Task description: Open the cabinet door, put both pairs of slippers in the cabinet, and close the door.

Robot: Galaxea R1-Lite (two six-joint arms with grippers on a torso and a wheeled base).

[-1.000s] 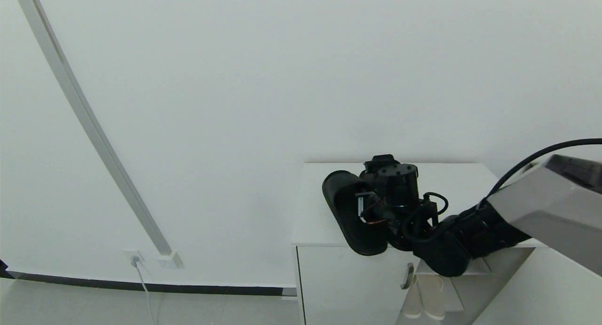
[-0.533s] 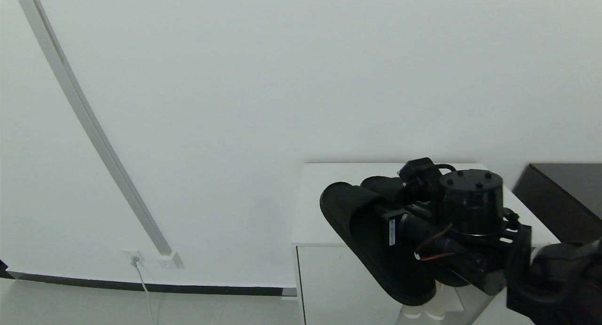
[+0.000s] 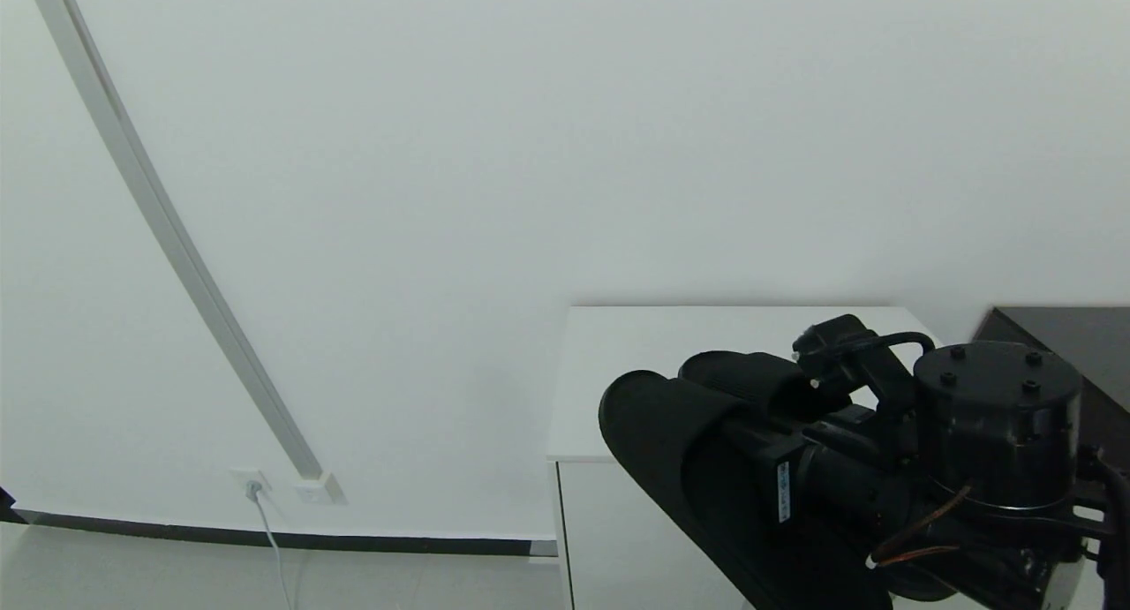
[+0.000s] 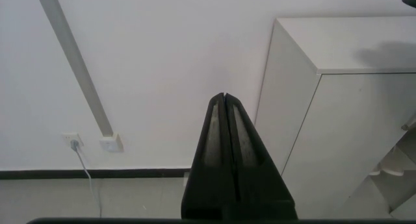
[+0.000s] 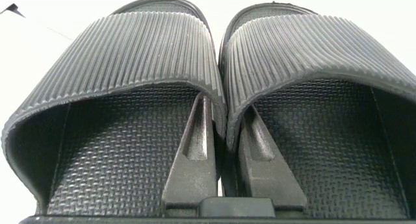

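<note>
Matt black rubbery slippers point(image 5: 149, 62) with ribbed straps; smooth white cabinet point(image 3: 653, 363).

Bare indoor room, white wall point(image 3: 565, 151), wall socket point(image 3: 250, 481), white cabinet point(image 3: 636, 372)

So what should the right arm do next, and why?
Probably lower the black slippers toward the open shelves of the cabinet: the right end effector is shut on both, held aloft at the cabinet top's front edge, not yet inside.
</note>
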